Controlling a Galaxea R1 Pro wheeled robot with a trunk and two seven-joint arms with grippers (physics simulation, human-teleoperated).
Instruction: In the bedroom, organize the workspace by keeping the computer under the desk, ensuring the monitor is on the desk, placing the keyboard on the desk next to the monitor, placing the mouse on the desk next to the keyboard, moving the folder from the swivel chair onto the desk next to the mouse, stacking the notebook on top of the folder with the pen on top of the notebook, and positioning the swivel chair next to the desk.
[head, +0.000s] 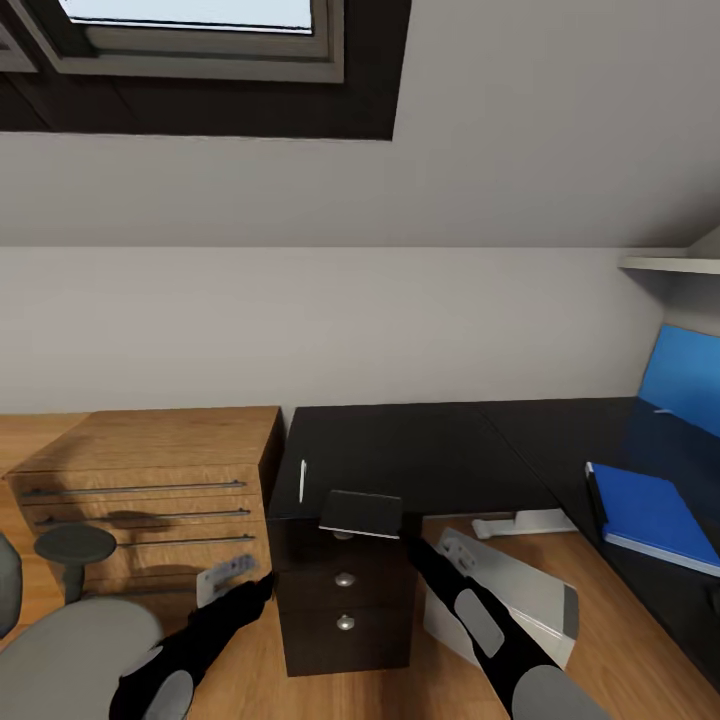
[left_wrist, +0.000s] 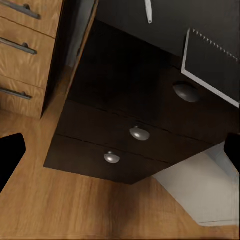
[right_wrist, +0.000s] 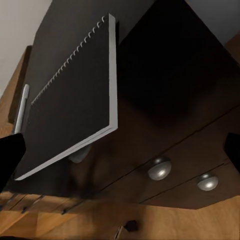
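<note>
The grey notebook (head: 362, 513) lies at the front edge of the black desk (head: 430, 450), overhanging the dark drawer unit (head: 345, 600). My right gripper (right_wrist: 120, 155) is open just below and in front of the notebook (right_wrist: 75, 100), not gripping it. The white pen (head: 302, 481) lies on the desk left of the notebook. My left gripper (left_wrist: 120, 155) is open too, low in front of the drawers (left_wrist: 135, 132). On the desk's right wing rests the blue folder (head: 655, 515). The light grey computer (head: 520, 590) stands under the desk. The swivel chair (head: 60, 650) is at the lower left.
A light-wood cabinet (head: 150, 480) with drawers stands against the desk's left side. Behind the desk is a grey wall with a skylight (head: 190, 30) above. The monitor with its blue screen stands on the desk at the far right. Wood floor lies between the chair and the drawer unit.
</note>
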